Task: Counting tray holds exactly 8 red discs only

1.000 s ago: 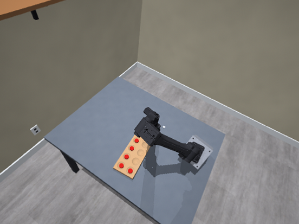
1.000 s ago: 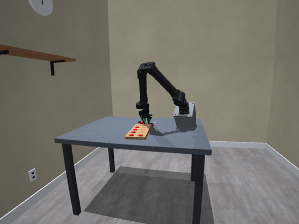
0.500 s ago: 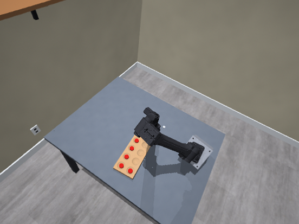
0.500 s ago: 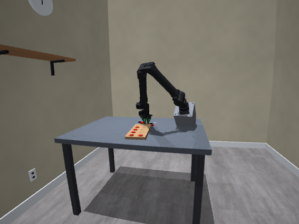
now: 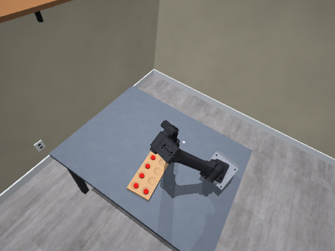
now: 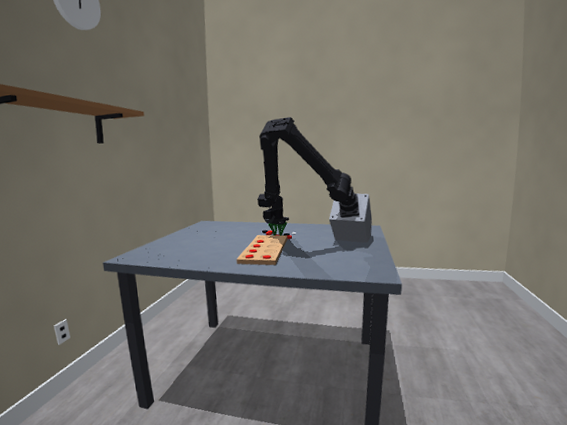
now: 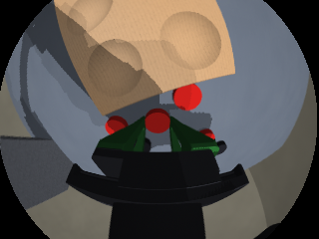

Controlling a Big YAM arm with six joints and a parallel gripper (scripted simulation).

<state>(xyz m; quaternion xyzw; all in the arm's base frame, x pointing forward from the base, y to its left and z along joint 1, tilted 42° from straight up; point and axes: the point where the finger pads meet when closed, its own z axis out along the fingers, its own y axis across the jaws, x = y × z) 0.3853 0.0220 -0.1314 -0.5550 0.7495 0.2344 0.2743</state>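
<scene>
Holding a round red disc (image 7: 158, 117), your black gripper with green fingers (image 6: 277, 231) has its fingertips narrow against two sides of this disc. You see it just beyond one short end of the rectangular light-wood tray (image 5: 144, 182) (image 6: 258, 257) (image 7: 150, 30), which lies on the blue-grey table (image 5: 96, 140) (image 6: 199, 252) (image 7: 269, 100). Five red discs are visible inside the tray, each in own pocket. Near the gripper, you have one bright red disc (image 7: 187, 97) close to the tray's edge, and other red discs at both sides.
</scene>
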